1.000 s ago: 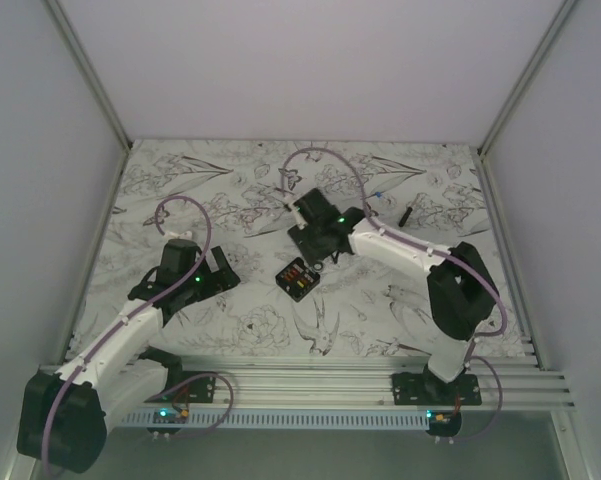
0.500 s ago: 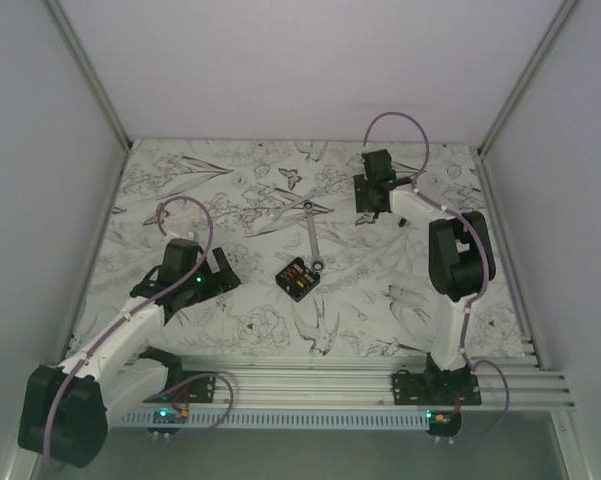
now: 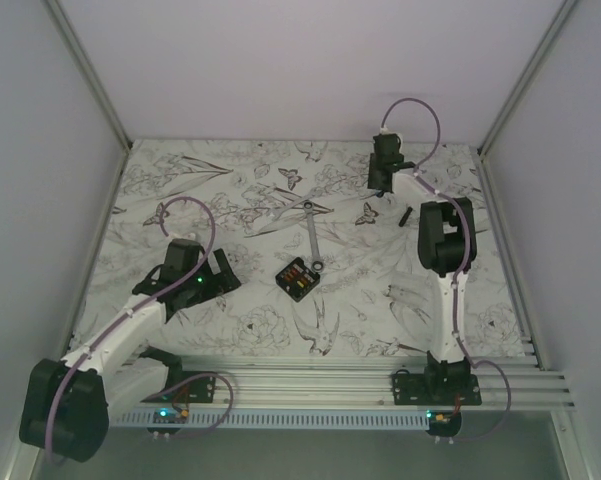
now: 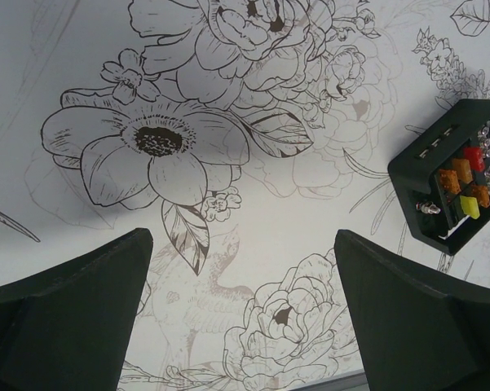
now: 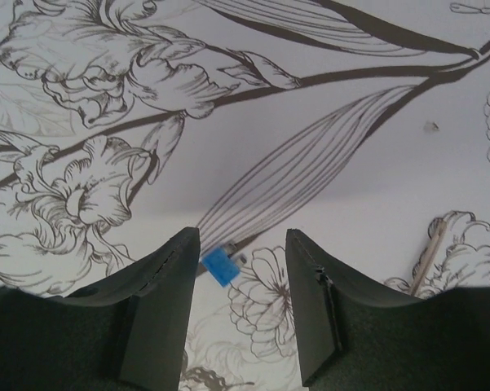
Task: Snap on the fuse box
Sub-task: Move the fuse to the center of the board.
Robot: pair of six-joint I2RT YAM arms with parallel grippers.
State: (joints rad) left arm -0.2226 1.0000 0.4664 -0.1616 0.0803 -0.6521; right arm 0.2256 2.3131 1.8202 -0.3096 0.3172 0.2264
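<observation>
**Both pincers empty, fuse box waiting mid-desk**

The right pincer [image 5: 238,303] stands moderately parted and holds nothing. A small blue piece [image 5: 221,265] lies on the desk [image 3: 180,190] in the gap between its fingers, though I cannot tell whether they touch it. Seen from above, this pincer [image 3: 382,186] hangs over the far side of the desk, at about 1 o'clock from the fuse box [image 3: 298,278] and well apart from it.

The left pincer [image 4: 240,318] is spread wide over bare floral print, also empty. From above it [image 3: 222,272] sits at 9 o'clock of the fuse box, the nearer of the two. In its wrist view the fuse box [image 4: 452,191] lies at 2 o'clock with its red, orange and yellow fuses uncovered. A silver wrench [image 3: 311,236] reaches away from the box toward 12 o'clock, its near end just beside the box.

I judge the snapping step not yet begun, as neither pincer is at the box. The next move calls for closing the right pincer on the small blue piece and taking it to the box without nudging the wrench.
</observation>
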